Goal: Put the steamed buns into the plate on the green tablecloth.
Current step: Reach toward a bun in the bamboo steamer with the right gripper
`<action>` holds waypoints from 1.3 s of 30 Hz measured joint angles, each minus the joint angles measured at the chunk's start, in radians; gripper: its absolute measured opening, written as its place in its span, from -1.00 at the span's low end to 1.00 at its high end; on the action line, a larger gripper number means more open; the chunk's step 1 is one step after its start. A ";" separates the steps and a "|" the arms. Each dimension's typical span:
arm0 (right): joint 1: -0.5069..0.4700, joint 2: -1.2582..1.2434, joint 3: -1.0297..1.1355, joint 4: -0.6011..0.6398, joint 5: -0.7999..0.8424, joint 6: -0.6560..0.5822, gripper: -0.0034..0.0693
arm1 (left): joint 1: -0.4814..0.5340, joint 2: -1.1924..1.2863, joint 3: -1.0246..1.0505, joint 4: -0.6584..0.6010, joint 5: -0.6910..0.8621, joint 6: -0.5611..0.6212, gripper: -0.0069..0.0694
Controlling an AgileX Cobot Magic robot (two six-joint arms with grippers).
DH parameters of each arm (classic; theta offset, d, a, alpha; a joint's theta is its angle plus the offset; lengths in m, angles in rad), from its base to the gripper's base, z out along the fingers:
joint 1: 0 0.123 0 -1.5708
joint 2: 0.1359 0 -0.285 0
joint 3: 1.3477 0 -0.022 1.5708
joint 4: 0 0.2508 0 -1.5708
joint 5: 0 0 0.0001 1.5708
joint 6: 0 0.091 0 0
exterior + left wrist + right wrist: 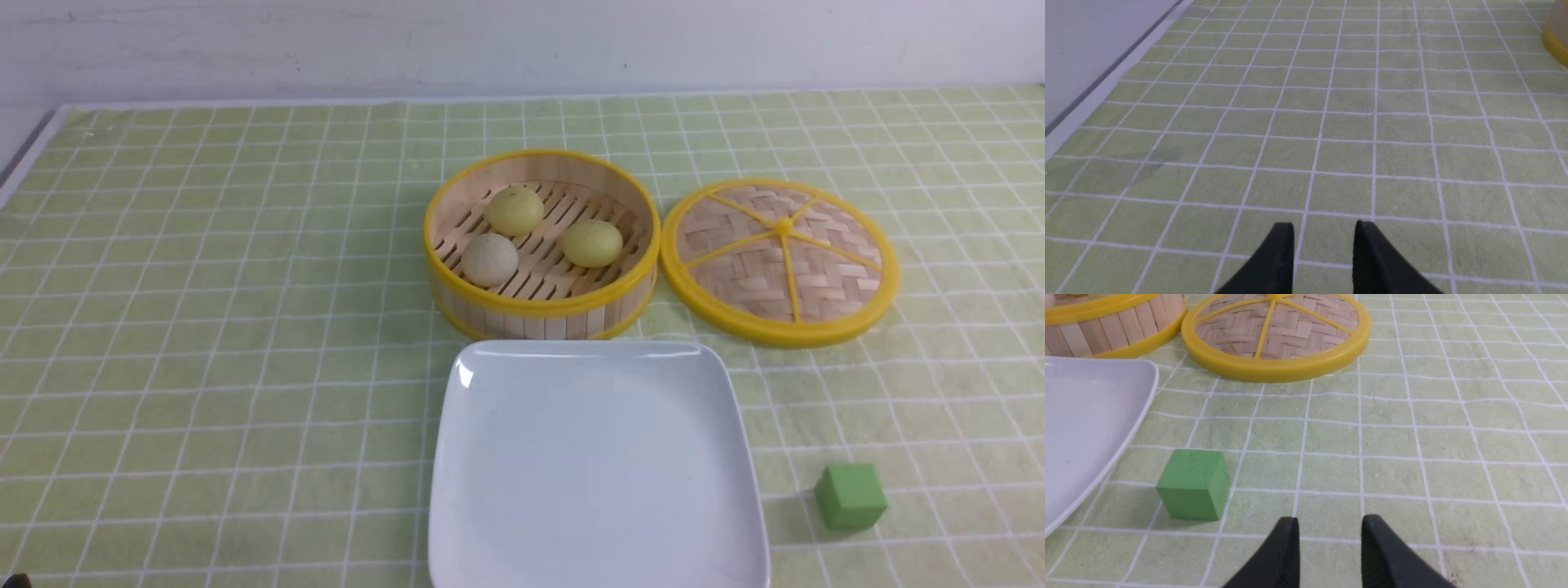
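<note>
Three steamed buns lie in the round bamboo steamer basket (540,314): two pale yellow buns (515,210) (591,242) and one greyish off-white bun (490,260). The white square plate (596,465) lies just in front of the basket on the green tablecloth (204,327); it is empty, and its corner shows in the right wrist view (1090,416). My left gripper (1324,228) hovers over bare cloth, its jaws part open with nothing between them. My right gripper (1330,522) hovers over cloth near the green cube, its jaws also part open and empty. Neither arm shows in the front view.
The woven yellow-rimmed lid (780,261) lies to the right of the basket and also shows in the right wrist view (1276,335). A small green cube (850,496) (1193,484) sits right of the plate. The basket's edge (1555,36) and the table's left edge (1094,90) show in the left wrist view.
</note>
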 joint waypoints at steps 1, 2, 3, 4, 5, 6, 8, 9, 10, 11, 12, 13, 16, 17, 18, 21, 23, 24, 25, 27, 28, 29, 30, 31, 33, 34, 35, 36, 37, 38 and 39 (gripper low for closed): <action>0.000 0.000 0.000 0.000 0.000 0.000 -0.25 | 0.000 0.000 0.000 0.000 0.000 0.000 -0.19; 0.000 0.000 0.000 0.000 0.000 0.000 -0.25 | 0.000 0.000 0.000 0.000 0.000 0.000 -0.19; 0.000 0.000 0.000 0.000 0.000 0.000 -0.25 | 0.000 0.000 0.000 0.000 0.000 0.000 -0.19; 0.000 0.000 0.000 0.000 0.000 0.000 -0.25 | 0.000 0.000 0.000 0.000 0.000 0.000 -0.19; 0.000 0.000 0.000 0.000 0.000 0.000 -0.25 | 0.000 0.000 0.000 0.000 0.000 0.000 -0.19; 0.000 0.000 0.000 0.000 0.000 0.000 -0.25 | 0.000 0.000 0.000 0.000 0.000 0.000 -0.19; 0.000 0.000 0.000 0.000 0.000 0.000 -0.25 | 0.000 0.000 0.000 0.000 0.000 0.000 -0.19; 0.000 0.000 0.000 0.000 0.000 0.000 -0.25 | 0.000 0.000 0.000 0.000 0.000 0.000 -0.19; 0.000 0.000 0.000 0.000 0.000 0.000 -0.25 | 0.000 0.000 0.000 0.000 0.000 0.000 -0.19; 0.000 0.000 0.000 0.000 0.000 0.000 -0.25 | 0.000 0.000 0.000 0.000 0.000 0.000 -0.19; 0.000 0.000 0.000 0.000 0.000 0.000 -0.25 | 0.000 0.000 0.000 0.001 0.000 0.000 -0.19; 0.000 0.000 0.000 0.000 0.000 0.000 -0.25 | 0.000 0.000 0.000 0.001 0.000 0.000 -0.19; 0.000 0.000 0.000 0.000 0.000 0.000 -0.25 | 0.000 0.000 0.000 0.002 0.000 0.000 -0.19; 0.000 0.000 0.000 0.000 0.000 0.000 -0.25 | 0.000 0.000 0.000 0.002 0.000 0.000 -0.19; 0.000 0.000 0.000 0.000 0.000 0.000 -0.25 | 0.000 0.000 0.000 0.003 0.000 -0.001 -0.19; 0.000 0.000 0.000 0.022 -0.001 0.015 -0.25 | 0.000 0.000 0.000 -0.073 -0.007 -0.083 -0.19; 0.000 0.000 0.000 0.109 -0.001 0.080 -0.25 | 0.000 0.000 0.000 -0.194 -0.016 -0.190 -0.19; 0.000 0.000 0.001 0.227 0.002 0.146 -0.25 | 0.000 0.000 0.000 -0.298 -0.018 -0.287 -0.19; 0.000 0.000 0.002 0.318 0.004 0.204 -0.25 | 0.000 0.000 0.000 -0.382 -0.018 -0.367 -0.19; 0.000 0.000 0.006 0.488 0.007 0.306 -0.25 | 0.000 0.000 0.000 -0.509 -0.018 -0.494 -0.19; 0.000 0.000 0.006 0.531 0.010 0.331 -0.25 | 0.000 0.000 0.000 -0.562 -0.017 -0.552 -0.19; 0.000 0.000 0.006 0.593 0.010 0.361 -0.25 | 0.000 0.000 0.000 -0.602 -0.017 -0.600 -0.19; 0.000 0.000 0.006 0.640 0.008 0.378 -0.25 | 0.000 0.000 0.000 -0.623 -0.017 -0.630 -0.19; 0.000 0.000 0.006 0.666 0.003 0.386 -0.25 | 0.000 0.000 0.001 -0.635 -0.017 -0.651 -0.19; 0.000 0.000 0.006 0.704 -0.019 0.389 -0.25 | 0.000 0.000 0.002 -0.649 -0.029 -0.690 -0.19; 0.000 0.000 0.006 0.712 -0.028 0.389 -0.25 | 0.000 0.000 0.003 -0.655 -0.039 -0.695 -0.19; 0.000 0.000 0.006 0.712 -0.031 0.389 -0.25 | 0.000 0.000 0.003 -0.655 -0.039 -0.695 -0.19; 0.000 0.000 -0.001 0.712 -0.036 0.386 -0.25 | 0.000 -0.001 -0.001 -0.659 -0.040 -0.688 -0.21; 0.000 0.000 -0.029 0.707 -0.040 0.370 -0.25 | 0.000 -0.001 -0.029 -0.660 -0.003 -0.642 -0.25; 0.000 0.000 -0.064 0.691 -0.043 0.349 -0.27 | 0.000 -0.001 -0.067 -0.656 0.042 -0.588 -0.30; 0.000 0.003 -0.099 0.668 -0.044 0.327 -0.30 | 0.000 -0.001 -0.116 -0.648 0.093 -0.528 -0.37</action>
